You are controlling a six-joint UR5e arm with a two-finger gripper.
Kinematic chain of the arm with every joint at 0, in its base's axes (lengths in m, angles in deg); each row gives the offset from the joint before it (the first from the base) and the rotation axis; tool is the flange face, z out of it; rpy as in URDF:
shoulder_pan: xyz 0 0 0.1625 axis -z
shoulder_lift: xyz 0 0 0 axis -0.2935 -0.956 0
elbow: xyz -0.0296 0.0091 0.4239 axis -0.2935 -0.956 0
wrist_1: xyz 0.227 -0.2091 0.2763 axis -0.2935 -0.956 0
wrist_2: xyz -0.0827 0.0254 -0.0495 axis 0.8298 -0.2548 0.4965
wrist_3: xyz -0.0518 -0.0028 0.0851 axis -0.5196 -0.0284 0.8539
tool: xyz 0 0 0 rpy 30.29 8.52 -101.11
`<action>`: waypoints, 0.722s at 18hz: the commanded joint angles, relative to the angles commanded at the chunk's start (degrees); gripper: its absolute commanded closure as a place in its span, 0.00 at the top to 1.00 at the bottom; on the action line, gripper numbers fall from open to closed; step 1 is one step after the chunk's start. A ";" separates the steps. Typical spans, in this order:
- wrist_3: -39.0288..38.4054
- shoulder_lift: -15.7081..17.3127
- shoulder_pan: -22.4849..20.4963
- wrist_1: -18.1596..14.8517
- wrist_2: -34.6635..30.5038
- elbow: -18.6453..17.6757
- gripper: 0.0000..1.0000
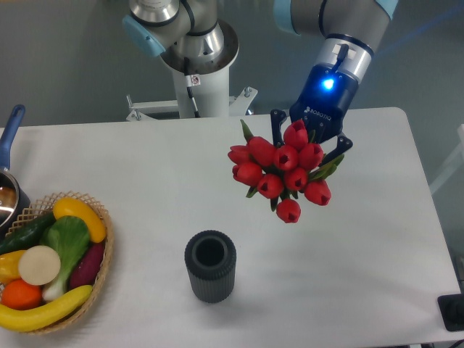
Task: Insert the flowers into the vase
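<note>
White and wide, the counter fills most of the view, with a grey wall behind it. At the back stands the white base of the robot arm. The arm reaches in from the top right, and a blue light glows on its wrist.

On the left edge sits a wicker basket full of toy food: a yellow banana, an orange, a green leafy thing, a purple one and a yellow pepper. Just behind it peeks a pot with a blue handle.

The pincer is closed around the flowers and holds them up above the counter. The red buds point toward us in a tight bunch, with a few green leaves poking out.

The vase stands upright near the front middle of the counter. It is dark grey with ribs, and its round mouth is open. The flowers hang up and to the right of it, well apart from it.
</note>
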 joint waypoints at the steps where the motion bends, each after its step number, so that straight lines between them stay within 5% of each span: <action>1: 0.09 -0.09 0.09 0.00 0.00 -0.26 0.30; 13: -0.44 -0.44 0.79 0.00 0.18 0.53 0.30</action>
